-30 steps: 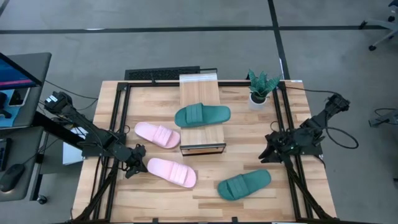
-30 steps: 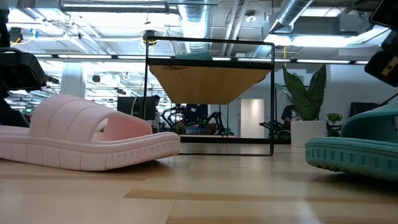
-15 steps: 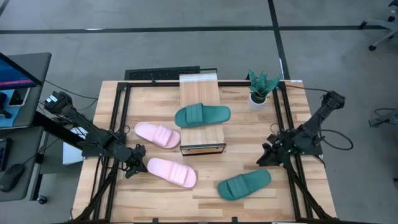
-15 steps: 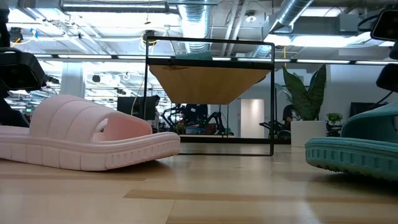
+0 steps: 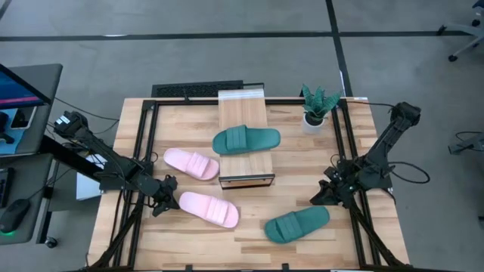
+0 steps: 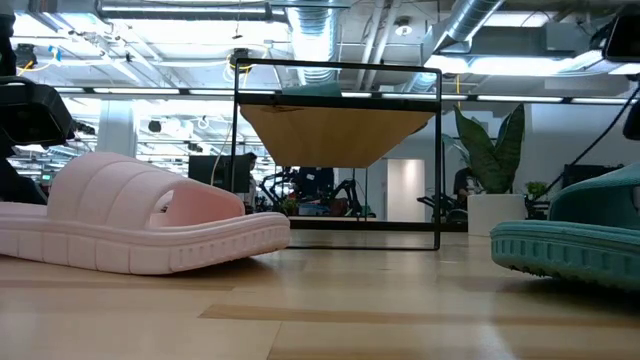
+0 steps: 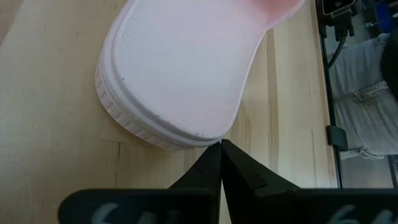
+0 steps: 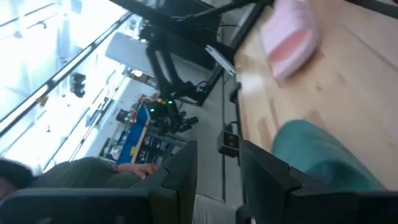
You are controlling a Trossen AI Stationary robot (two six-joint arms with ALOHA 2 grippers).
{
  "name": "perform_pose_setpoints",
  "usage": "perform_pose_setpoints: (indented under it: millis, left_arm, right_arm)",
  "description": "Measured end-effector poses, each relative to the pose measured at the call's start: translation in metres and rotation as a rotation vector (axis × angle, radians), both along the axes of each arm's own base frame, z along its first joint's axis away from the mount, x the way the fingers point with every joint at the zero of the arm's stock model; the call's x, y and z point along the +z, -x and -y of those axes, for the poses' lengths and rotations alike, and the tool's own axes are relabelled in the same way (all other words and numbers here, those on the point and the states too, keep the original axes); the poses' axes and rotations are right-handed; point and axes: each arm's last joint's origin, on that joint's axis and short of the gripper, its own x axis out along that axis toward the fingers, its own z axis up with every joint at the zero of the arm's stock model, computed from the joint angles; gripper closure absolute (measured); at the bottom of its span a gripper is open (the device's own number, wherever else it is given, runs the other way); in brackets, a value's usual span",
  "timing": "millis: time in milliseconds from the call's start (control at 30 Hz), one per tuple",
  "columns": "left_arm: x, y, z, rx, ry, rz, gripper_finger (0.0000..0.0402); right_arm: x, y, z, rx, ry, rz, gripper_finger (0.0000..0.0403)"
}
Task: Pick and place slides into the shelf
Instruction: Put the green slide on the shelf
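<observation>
A teal slide [image 5: 246, 140] lies on the plank top of the shelf [image 5: 243, 170] at the table's middle. One pink slide [image 5: 191, 163] lies on the table left of the shelf. A second pink slide [image 5: 208, 209] lies nearer the front and shows in the left wrist view [image 7: 186, 68]. My left gripper [image 5: 162, 195] is shut, its tips [image 7: 221, 144] at this slide's left end. A second teal slide [image 5: 297, 224] lies at the front right. My right gripper [image 5: 318, 198] is open and empty just beyond it, and the slide shows past its fingers [image 8: 323, 165]. My left gripper's shut fingertips stand level at the rounded end of the near pink slide's sole [image 7: 186, 138], coming from the table's left. I cannot tell whether they touch it. The slide lies flat on the table.
A small potted plant [image 5: 318, 106] stands at the back right, beside the shelf. A black frame runs along the table's edges [image 5: 147, 143]. A keyboard [image 5: 197, 91] lies beyond the far edge. Bare tabletop [image 5: 249, 242] lies between the two front slides.
My right gripper has gone toward the table's near edge and a little left, closer to the front-right teal slide. The slides have not moved.
</observation>
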Motion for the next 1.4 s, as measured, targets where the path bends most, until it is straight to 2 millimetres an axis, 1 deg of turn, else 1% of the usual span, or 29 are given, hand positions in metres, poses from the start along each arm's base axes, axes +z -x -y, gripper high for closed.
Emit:
perform_pose_setpoints:
  millis: [133,433,633,800,900,1200,1400]
  left_arm:
    - [0.000,0.000,0.000,0.000,0.000,0.000,0.0401]
    - [0.000,0.000,0.000,0.000,0.000,0.000,0.0401]
    - [0.000,0.000,0.000,0.000,0.000,0.000,0.0401]
    - [0.000,0.000,0.000,0.000,0.000,0.000,0.0401]
    - [0.000,0.000,0.000,0.000,0.000,0.000,0.0401]
    - [0.000,0.000,0.000,0.000,0.000,0.000,0.0401]
    - [0.000,0.000,0.000,0.000,0.000,-0.001,0.0401]
  right_arm:
    - [0.001,-0.003,-0.006,0.019,0.021,0.032,0.0290]
    - [-0.011,-0.011,-0.018,0.012,0.004,-0.041,0.0290]
    - [-0.006,-0.021,-0.030,0.015,0.017,-0.051,0.0290]
    - [-0.003,-0.031,-0.044,0.018,0.071,-0.097,0.0290]
    - [-0.005,-0.036,-0.051,0.021,0.092,-0.128,0.0290]
    - [-0.016,-0.042,-0.071,0.022,0.049,-0.256,0.0290]
    - [-0.016,-0.048,-0.080,0.013,0.039,-0.277,0.0290]
